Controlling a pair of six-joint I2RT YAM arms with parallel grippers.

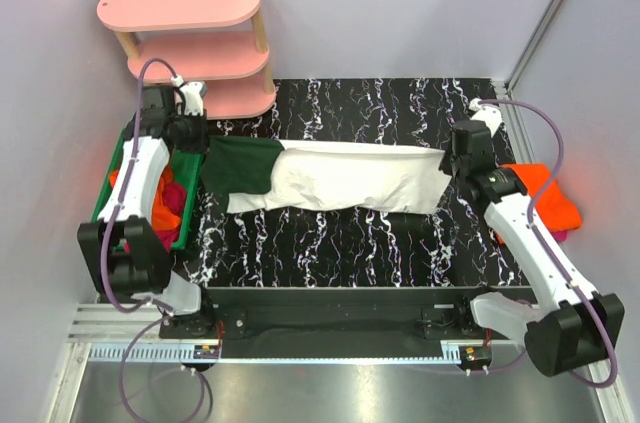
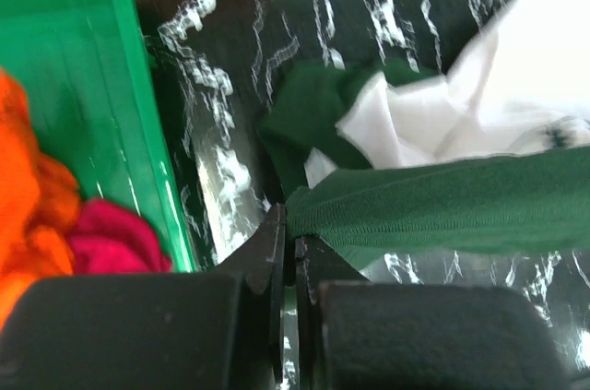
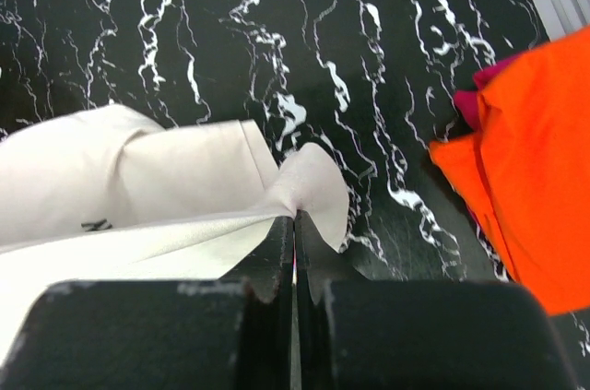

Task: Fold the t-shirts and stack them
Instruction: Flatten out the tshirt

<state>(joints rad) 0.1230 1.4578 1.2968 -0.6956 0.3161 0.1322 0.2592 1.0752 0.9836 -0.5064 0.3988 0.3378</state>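
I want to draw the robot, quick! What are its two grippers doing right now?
Left gripper: closed, pinching the white t-shirt's green sleeve.
Right gripper: closed, pinching the same t-shirt's white end.

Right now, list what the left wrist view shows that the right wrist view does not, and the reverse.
Left wrist only: the green bin holding orange cloth and magenta cloth, and the left tool shut on the dark green sleeve of the white t-shirt.
Right wrist only: a folded orange t-shirt with a magenta piece showing beneath it on the black marbled table, and the right tool shut on the shirt's white edge.
Both: the white t-shirt and that table.
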